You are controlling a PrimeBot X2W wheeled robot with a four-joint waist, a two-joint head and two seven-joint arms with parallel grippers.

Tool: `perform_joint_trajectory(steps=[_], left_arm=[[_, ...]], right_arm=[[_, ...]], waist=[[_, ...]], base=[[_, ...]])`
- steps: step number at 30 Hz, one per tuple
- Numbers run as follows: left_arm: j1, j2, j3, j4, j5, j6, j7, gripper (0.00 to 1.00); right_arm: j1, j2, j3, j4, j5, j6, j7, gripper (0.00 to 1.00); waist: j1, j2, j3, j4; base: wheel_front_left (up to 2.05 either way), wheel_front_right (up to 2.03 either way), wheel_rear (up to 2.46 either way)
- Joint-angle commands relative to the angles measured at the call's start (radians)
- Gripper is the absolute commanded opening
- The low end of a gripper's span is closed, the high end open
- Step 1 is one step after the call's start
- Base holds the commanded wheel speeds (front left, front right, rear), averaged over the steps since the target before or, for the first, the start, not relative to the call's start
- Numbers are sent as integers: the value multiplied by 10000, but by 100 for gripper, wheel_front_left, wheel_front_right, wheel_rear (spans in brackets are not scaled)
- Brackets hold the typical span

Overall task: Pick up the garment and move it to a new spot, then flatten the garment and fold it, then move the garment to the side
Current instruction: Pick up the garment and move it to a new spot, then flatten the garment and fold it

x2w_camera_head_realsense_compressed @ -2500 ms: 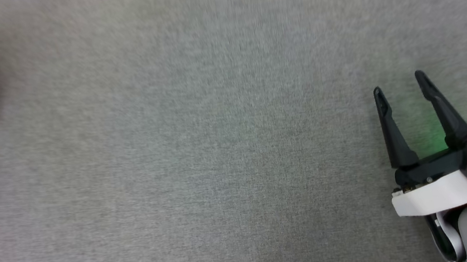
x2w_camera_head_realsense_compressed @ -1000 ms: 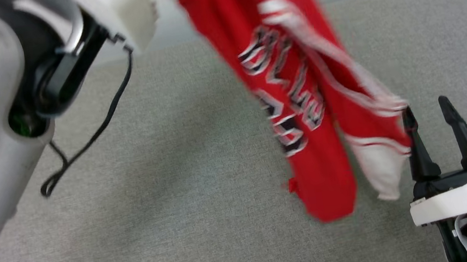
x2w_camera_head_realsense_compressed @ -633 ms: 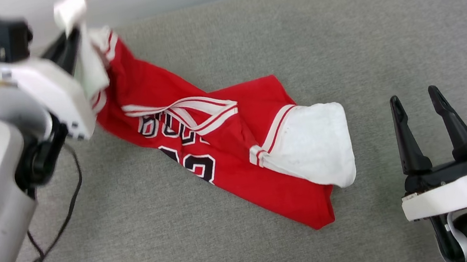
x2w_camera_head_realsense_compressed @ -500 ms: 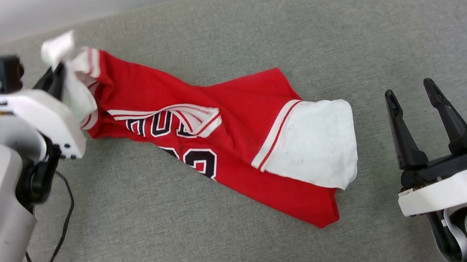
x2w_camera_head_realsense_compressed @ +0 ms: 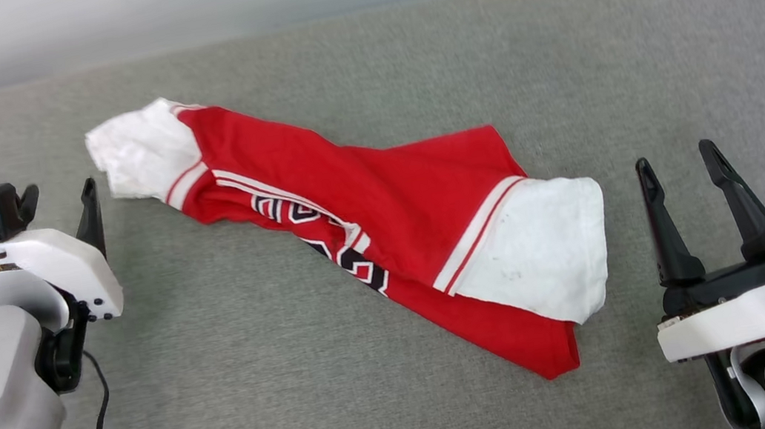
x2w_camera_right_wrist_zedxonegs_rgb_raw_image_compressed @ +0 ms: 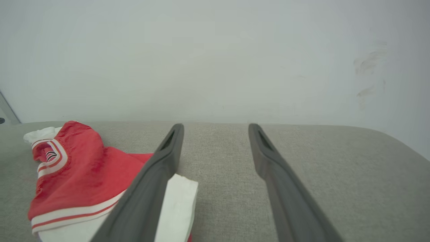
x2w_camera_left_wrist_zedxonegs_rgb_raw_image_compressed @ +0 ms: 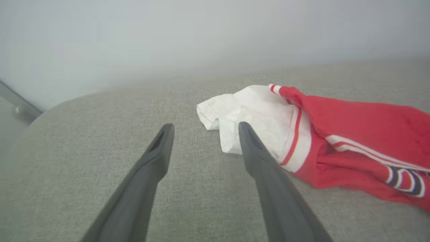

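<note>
Both stood open — my left claw [x2w_camera_left_wrist_zedxonegs_rgb_raw_image_compressed: 205, 129] had just released the sleeve [x2w_camera_head_realsense_compressed: 135, 156], my right claw [x2w_camera_head_realsense_compressed: 675, 158] idle — so the shirt [x2w_camera_head_realsense_compressed: 388, 199] lay rumpled on the tabletop [x2w_camera_head_realsense_compressed: 264, 381] between them; flattening next.

So it's a grey fabric-covered pad [x2w_camera_head_realsense_compressed: 348, 399] with rounded corners, kinda like a cushion. The red jersey [x2w_camera_head_realsense_compressed: 387, 191] lies straight on it, rumpled and stretched out diagonally, white sleeves [x2w_camera_head_realsense_compressed: 546, 259] at both ends.
</note>
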State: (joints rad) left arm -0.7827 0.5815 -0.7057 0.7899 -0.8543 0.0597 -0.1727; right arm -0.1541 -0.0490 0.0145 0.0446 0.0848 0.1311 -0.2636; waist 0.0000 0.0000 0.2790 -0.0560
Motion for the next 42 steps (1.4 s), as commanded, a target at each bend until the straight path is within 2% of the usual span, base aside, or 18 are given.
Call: perform_joint_trajectory(steps=[1, 6, 9, 11, 14, 17, 21, 26, 28, 31, 38, 42], left_arm=[[117, -68, 47, -45, 41, -63, -243, 100], [753, -83, 239, -1012, 503, -63, -890, 100], [1528, 35, 810, -2767, 1362, 303, -937, 100], [2549, 48, 1389, -4010, 2005, 741, -919, 100], [4040, -98, 2191, -5869, 2940, 1297, -925, 100], [5473, -381, 2754, -7190, 3698, 1590, -925, 100], [6854, -751, 3246, -8302, 4685, 1717, -927, 100], [8118, -1314, 3940, -9026, 5286, 1761, -927, 100], [8443, -1530, 4177, -9150, 5411, 1673, -928, 100], [8619, -1796, 4506, -9256, 5616, 1468, -928, 100], [8282, -2303, 4806, -9112, 6040, 811, -928, 100], [8089, -2608, 4895, -9023, 6273, 502, -929, 100]], right_arm=[[127, -22, -39, 11, -55, -6, -17, 100], [438, -22, -285, -100, -12, -6, -17, 100], [668, -21, -410, -178, -107, -6, -16, 100], [831, -24, -445, -218, -183, -6, -16, 100], [1089, -21, -462, -252, -256, -5, -16, 100], [1409, -24, -486, -218, -335, -6, -16, 100], [1729, -24, -413, -70, -300, -6, -16, 100], [2003, -21, -126, -16, -119, -5, 150, 100], [2031, -28, 70, -112, -215, -5, 615, 100], [1983, -421, 604, -440, -134, -6, 1638, 100], [1384, -2240, 2544, -1585, 928, -6, 5028, 100], [756, -3118, 3440, -1821, 1675, -6, 6751, 100]], waist=[[0, 0, -360, 232], [0, 0, -1143, 582], [0, 0, -1533, 769], [0, 0, -1751, 878], [0, 0, -2047, 1028], [0, 0, -2278, 1180], [0, 0, -2442, 1206], [0, 0, -2432, 1109], [0, 0, -2395, 1088], [0, 0, -2284, 1100], [0, 0, -1839, 1301], [0, 0, -1514, 1543]], base=[[0, 0, 0], [0, 0, 0], [0, 0, 0], [0, 0, 0], [0, 0, 0], [0, 0, 0], [0, 0, 0], [0, 0, 0], [0, 0, 0], [0, 0, 0], [0, 0, 0], [0, 0, 0]])
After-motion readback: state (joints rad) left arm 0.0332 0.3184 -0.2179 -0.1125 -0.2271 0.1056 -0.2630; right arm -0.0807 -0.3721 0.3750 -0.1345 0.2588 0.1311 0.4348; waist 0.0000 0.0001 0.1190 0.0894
